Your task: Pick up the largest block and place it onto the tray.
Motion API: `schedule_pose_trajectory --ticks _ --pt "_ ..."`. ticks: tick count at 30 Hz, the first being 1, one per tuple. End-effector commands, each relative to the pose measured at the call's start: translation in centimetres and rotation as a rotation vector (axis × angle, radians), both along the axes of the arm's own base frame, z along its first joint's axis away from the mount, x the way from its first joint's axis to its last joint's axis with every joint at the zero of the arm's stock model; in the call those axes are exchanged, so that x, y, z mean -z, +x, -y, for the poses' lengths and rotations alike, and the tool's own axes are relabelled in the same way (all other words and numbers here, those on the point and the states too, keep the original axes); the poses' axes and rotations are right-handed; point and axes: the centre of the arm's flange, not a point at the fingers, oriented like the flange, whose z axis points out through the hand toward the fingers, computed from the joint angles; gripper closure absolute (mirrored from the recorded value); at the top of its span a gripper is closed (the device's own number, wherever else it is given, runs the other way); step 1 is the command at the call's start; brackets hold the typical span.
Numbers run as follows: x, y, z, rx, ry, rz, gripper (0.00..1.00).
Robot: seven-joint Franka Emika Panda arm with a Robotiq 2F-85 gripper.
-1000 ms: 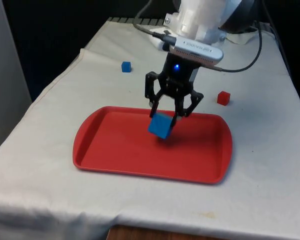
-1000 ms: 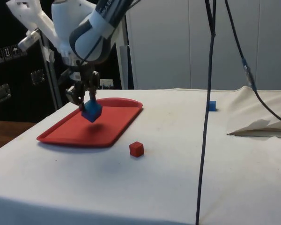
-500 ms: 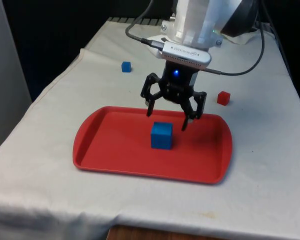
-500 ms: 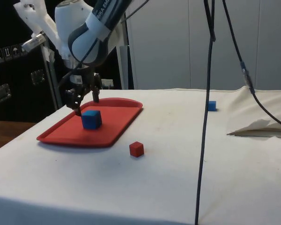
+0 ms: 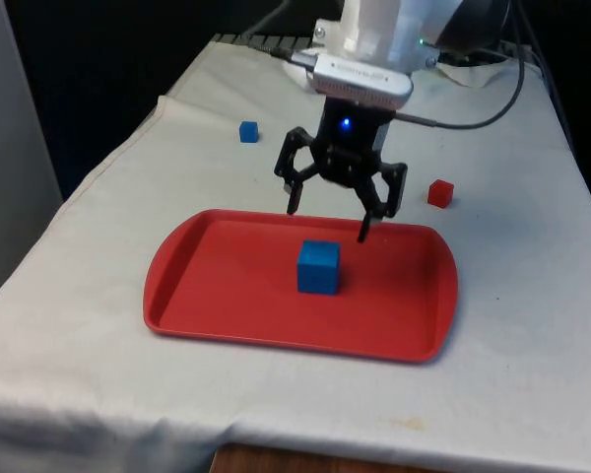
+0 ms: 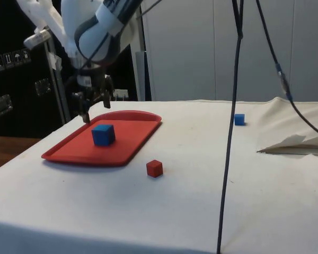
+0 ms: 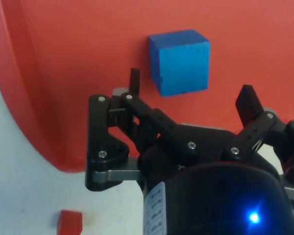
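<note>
The large blue block (image 5: 318, 267) (image 6: 103, 134) (image 7: 179, 61) rests flat near the middle of the red tray (image 5: 217, 296) (image 6: 69, 151) (image 7: 78, 44). My gripper (image 5: 328, 224) (image 6: 96, 112) (image 7: 191, 88) hangs open a little above the tray, just behind the block and apart from it. Nothing sits between its fingers.
A small red block (image 5: 439, 193) (image 6: 155, 168) (image 7: 69, 222) lies on the white cloth beside the tray. A small blue block (image 5: 248, 131) (image 6: 239, 119) sits farther off on the cloth. Cables hang in the side view, and the cloth is rumpled there.
My gripper opened and let go of the blue block, which now sits flat on the tray. The gripper has since risen and drawn back from it.
</note>
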Motion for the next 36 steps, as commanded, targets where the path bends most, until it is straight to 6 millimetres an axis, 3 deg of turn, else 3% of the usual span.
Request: schedule_pose_trajectory --ticks 1,10,17,24,36 --pt "-0.7 -0.3 0.0 -0.003 0.001 0.0 0.0" --pt "-4.1 -1.1 0.4 -0.033 0.007 0.005 0.0" --pt "-5.0 -1.6 0.6 -0.055 0.015 0.004 0.0" --pt "-7.7 -3.7 1.1 -0.086 0.008 0.011 0.0" --pt "-8.0 -5.5 1.9 -0.1 0.007 -0.029 0.0"
